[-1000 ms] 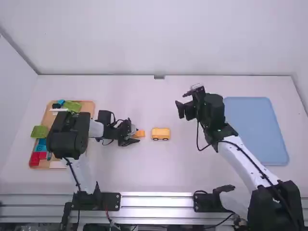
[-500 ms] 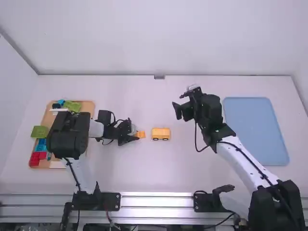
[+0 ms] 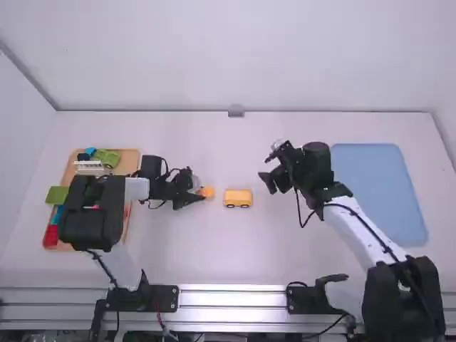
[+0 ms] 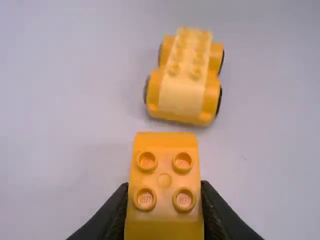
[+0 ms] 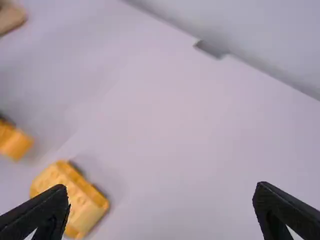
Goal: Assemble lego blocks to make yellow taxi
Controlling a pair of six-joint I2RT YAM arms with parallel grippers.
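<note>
– what's over at the far left of the high view?
– a wooden tray (image 3: 130, 160), partly under the left arm (image 3: 91, 210). i can make out a green block (image 3: 107, 158), a white piece (image 3: 90, 168) and a red block (image 3: 51, 236) in it.
– and the left claw (image 3: 199, 195), left of centre?
– closed snugly on the sides of a yellow block (image 4: 164, 170), studs up. whether the block touches the surface (image 3: 235, 242), i can't tell.
– so where's the yellow wheeled base (image 3: 238, 196)?
– near the middle of the high view, just right of that block, with a small gap between. its long axis runs left to right there, and in the left wrist view the block points roughly along it. i'd say the coming move is up and rightward, over the base, then down onto its studs. a bit of skew could make it ride up on them.
– which claw is nearer the base?
– the left claw looks a touch nearer; the right one is off the base's upper right in the high view, but i can't judge its height. its fingers are wide apart, with nothing between them. maybe it'll steady the base.
– and at the far right?
– a blue tray (image 3: 385, 192), well apart from the base.
</note>
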